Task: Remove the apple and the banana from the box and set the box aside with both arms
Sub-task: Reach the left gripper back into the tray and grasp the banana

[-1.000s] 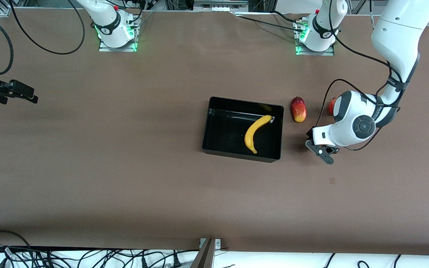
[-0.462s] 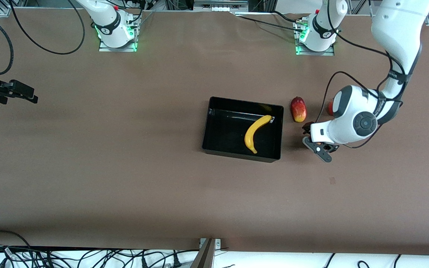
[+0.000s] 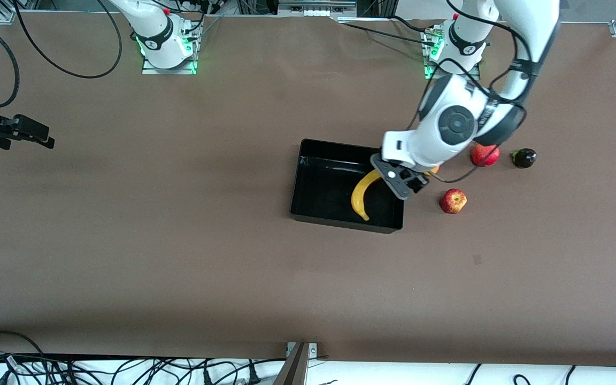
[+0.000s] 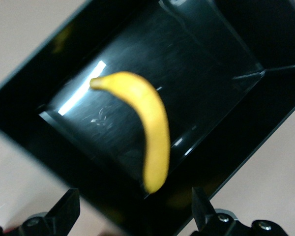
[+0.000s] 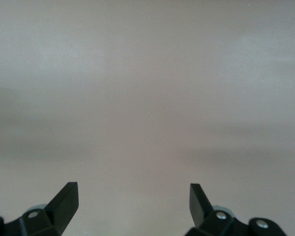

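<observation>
Starting at the left gripper (image 3: pixel 401 182): spread wide, nothing held, hanging over the 3 o'clock end of the box (image 3: pixel 297 182), just above the upper tip of the banana (image 3: pixel 364 195). Below it, still inside the box: the banana, lying on the glossy floor toward that same end, curving from about 1 o'clock down to 6 o'clock. Already out, on the bare table (image 3: pixel 179 240) just beside the box at 3 o'clock: the apple (image 3: pixel 453 201). Farther out at 2 o'clock: a red pomegranate (image 3: pixel 485 155) and a small dark fruit (image 3: pixel 523 158). Well apart at 9 o'clock, over the table's edge: the right gripper (image 3: pixel 30 136), waiting, also wide open and empty. On handling, probably light and fairly stiff, but smooth, rounded and prone to roll or slip; best taken across the thick middle of the curve, not at the tapered tips, and squeezed gently. Likely slick underneath too, given that shiny floor. Box itself probably light and rigid, with thin upright walls fit for pinching at opposite ends. Only in the left wrist view: the banana (image 4: pixel 147 128) and the box wall (image 4: pixel 275 98) close up. Only in the front view: the apple and the other fruits. In the right wrist view: bare tabletop past the right gripper (image 5: pixel 132 206), nothing else.
</observation>
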